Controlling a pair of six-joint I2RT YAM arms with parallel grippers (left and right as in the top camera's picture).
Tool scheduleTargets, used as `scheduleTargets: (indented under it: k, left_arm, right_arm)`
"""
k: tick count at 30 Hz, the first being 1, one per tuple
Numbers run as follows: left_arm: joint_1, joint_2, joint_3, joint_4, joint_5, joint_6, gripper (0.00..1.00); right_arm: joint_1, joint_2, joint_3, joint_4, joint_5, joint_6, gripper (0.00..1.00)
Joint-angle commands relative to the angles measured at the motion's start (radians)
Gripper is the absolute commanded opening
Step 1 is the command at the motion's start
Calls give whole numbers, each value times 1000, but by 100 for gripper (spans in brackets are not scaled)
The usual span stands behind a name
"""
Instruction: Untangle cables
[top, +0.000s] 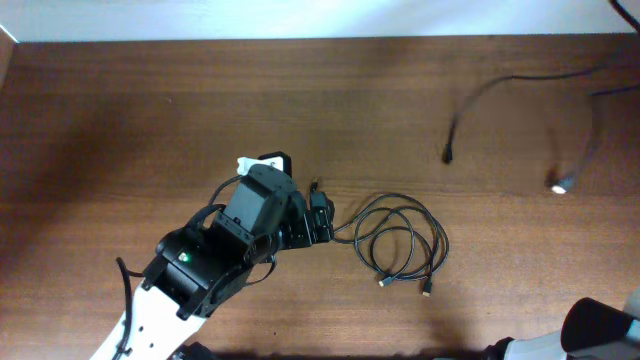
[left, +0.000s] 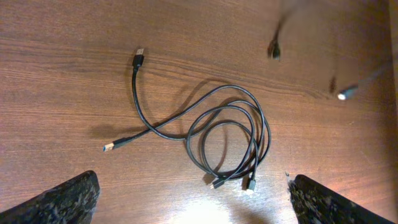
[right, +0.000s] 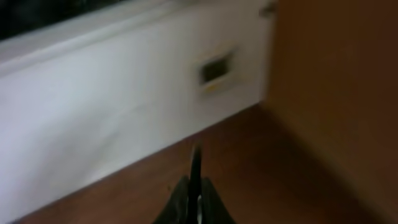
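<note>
Two or more thin black cables (left: 205, 124) lie together on the wooden table (left: 56, 87), below and ahead of the left gripper (left: 191, 186).

Judged from this layout, the step in hand is the right gripper carrying another cable away from the bundle. At its left, two cords, one with a dark plug and one with a gold-tipped end, cross. They run into the coil (left: 233, 140) along both its upper and lower curves. That free left stretch looks like the best place to grip. The gripper should come down astride a single strand, well away from the crossing, and draw it leftward and slowly. That way the loops slide off and do not tighten. Grabbing the coil itself would risk lifting several strands at once. The coil's two small plug ends lie at its lower edge, just beside each other.

In the overhead view another cord (top: 520, 85) hangs in the air well apart at the table's far right, blurred, with a silvery end.

The left gripper's fingers (left: 65, 199) stand spread as wide as they go, one at each lower corner of the wrist view. They hold nothing and touch nothing. The right gripper (right: 196, 193) is moving fast, off to the right facing a white wall (right: 93, 112). Its jaws are pressed together, with a thin dark cable held between them.
</note>
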Motion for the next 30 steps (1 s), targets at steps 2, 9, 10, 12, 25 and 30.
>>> scheduleTargets:
  k: [2,9,10,12,25,30]
  left_arm:
    - [2,-8,13,2,7,13,99]
    - [2,-8,13,2,7,13,99]
    - [2,-8,13,2,7,13,99]
    - [2,-8,13,2,7,13,99]
    - [2,-8,13,2,7,13,99]
    - [2,-8,13,2,7,13,99]
  right_arm:
    - [-35,-10,7,156,312,-63,4]
    - [-129,98,6,262,354,-62,4]
    - [-132,154,6,226,351,-62,4]
    - [-132,281,6,146,351,-58,4]
    - [-298,445,-31,-175,323,262,4]
    - [-348,462,-31,-201,165,256,99]
